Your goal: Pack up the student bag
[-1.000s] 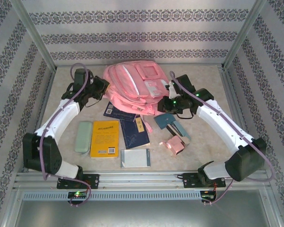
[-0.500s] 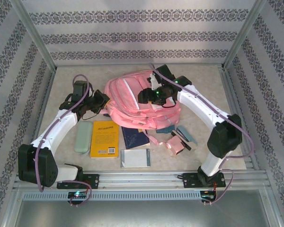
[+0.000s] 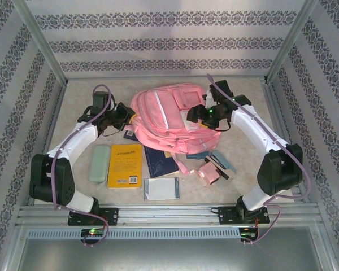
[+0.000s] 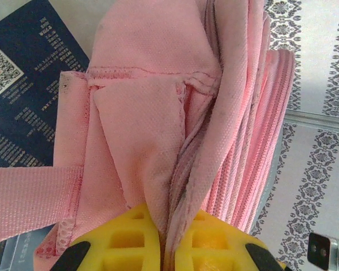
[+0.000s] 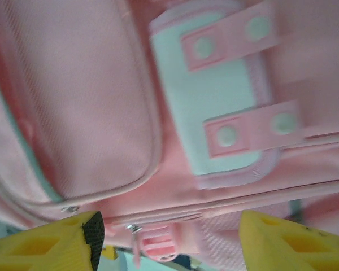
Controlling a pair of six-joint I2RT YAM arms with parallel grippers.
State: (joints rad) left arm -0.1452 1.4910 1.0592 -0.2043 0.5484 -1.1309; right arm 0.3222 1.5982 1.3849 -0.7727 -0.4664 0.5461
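I'd say barely started: left tool (image 4: pixel 168 228) pinches the student bag (image 3: pixel 166 116) fabric, right tool (image 5: pixel 166 240) gapes wide by its front, yellow book (image 3: pixel 125 165) and others sit unpacked on the counter (image 3: pixel 246 96).

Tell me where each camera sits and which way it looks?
Top external: high behind the arms, looking down on the table, the student bag and a yellow book; left arm and right arm show.
Left wrist: on the left arm, looking along the left jaws, shut on a bag fold; navy book beside.
Right wrist: on the right arm, facing the bag's front pocket; right jaws wide apart.
Shared: all three see the bag.
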